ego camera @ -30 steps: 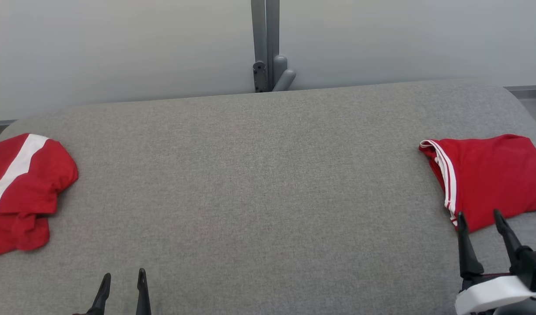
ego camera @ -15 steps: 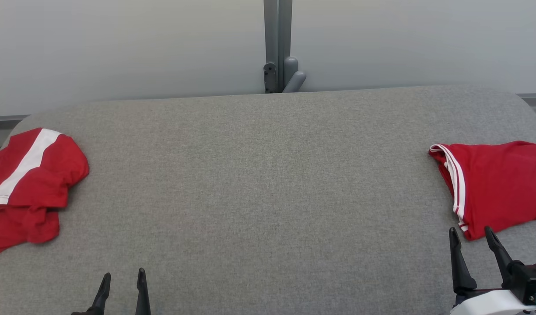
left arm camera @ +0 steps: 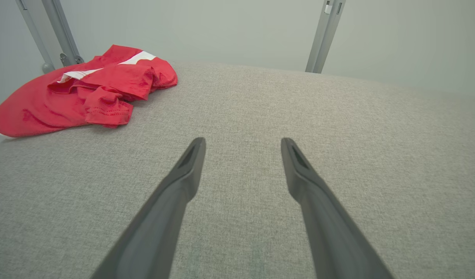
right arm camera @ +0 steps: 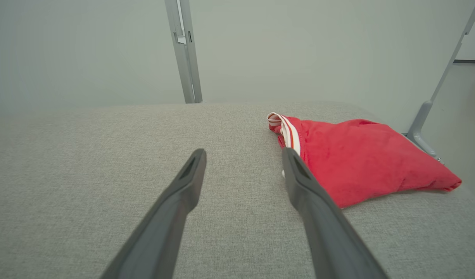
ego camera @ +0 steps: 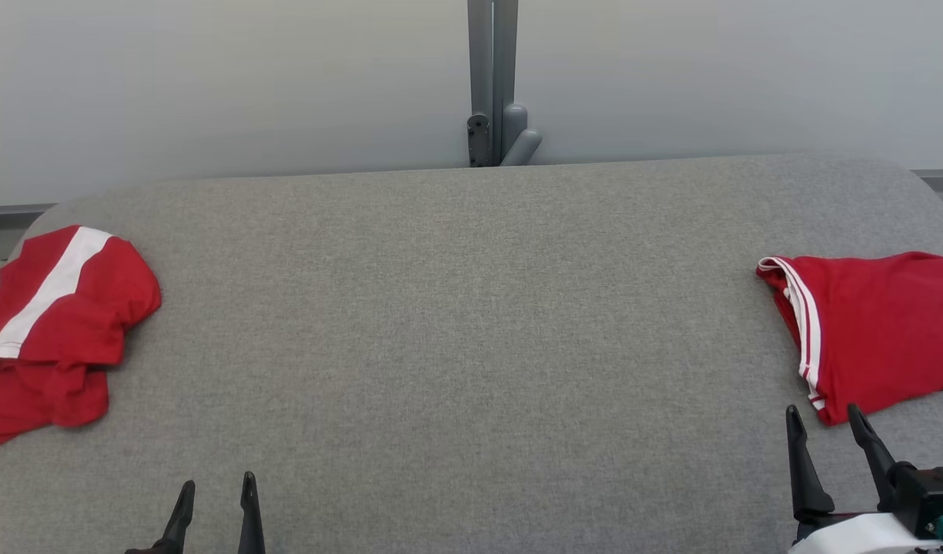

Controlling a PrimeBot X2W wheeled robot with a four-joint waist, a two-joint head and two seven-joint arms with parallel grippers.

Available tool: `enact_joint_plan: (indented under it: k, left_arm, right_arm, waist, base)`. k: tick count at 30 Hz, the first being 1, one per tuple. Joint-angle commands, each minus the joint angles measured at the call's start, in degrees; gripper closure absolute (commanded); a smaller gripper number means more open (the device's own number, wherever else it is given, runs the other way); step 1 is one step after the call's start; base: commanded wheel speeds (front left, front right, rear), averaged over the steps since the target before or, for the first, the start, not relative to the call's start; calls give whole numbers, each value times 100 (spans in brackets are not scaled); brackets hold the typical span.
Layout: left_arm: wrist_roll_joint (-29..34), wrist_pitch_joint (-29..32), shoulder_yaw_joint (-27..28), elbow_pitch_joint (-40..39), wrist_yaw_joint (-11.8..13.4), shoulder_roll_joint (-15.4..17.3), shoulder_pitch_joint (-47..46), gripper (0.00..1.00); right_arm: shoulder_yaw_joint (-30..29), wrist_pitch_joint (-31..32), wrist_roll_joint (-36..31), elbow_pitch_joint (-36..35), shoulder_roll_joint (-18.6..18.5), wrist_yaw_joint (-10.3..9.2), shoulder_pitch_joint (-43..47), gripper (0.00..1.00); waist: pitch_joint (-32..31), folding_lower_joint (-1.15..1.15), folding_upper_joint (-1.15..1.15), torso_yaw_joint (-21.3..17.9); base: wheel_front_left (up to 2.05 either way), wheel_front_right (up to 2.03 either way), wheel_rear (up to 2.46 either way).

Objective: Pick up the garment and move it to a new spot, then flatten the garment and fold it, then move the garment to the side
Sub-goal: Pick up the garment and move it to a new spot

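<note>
A grey fabric-covered bench point(ego camera: 471, 323) stretches in front of a pale wall, with a red garment at each end. At the robot's right, a folded red garment point(ego camera: 879, 331) with white stripes along one edge lies flat near the bench's rounded end. The right claw point(ego camera: 822, 408) hangs just beside the garment's near corner with its two dark fingers spread apart and nothing between them. In the right wrist view one finger overlaps the striped edge, and it is not clear whether the two touch. At the robot's left, well apart from the first, a crumpled red garment point(ego camera: 55, 323) with a broad white band sits bunched near the bench's edge, a sleeve turned over on itself. The left claw point(ego camera: 218, 479) is low at the near side of the bench over bare grey cloth. Its fingers are also spread and empty, and it is well clear of the crumpled garment. A grey metal post point(ego camera: 493, 77) rises behind the middle of the bench.
</note>
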Motion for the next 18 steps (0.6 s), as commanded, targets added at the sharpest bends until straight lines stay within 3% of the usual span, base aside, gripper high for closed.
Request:
enact_joint_plan:
  k: [1,9,18]
  left_arm:
    - [-5,-16,-4,1,-2,10,-92,0]
    - [47,-16,1,8,-10,10,-116,0]
    - [124,-16,67,5,4,12,-47,0]
  right_arm:
    - [9,-15,22,23,5,-7,38,0]
    - [94,-16,77,19,8,-7,32,0]
    - [233,-15,131,82,28,-7,62,0]
  waist:
    - [3,0,0,11]
    - [-26,0,0,323]
    - [-133,0,0,1166]
  base:
    - [0,0,0]
    - [0,0,0]
    - [0,0,0]
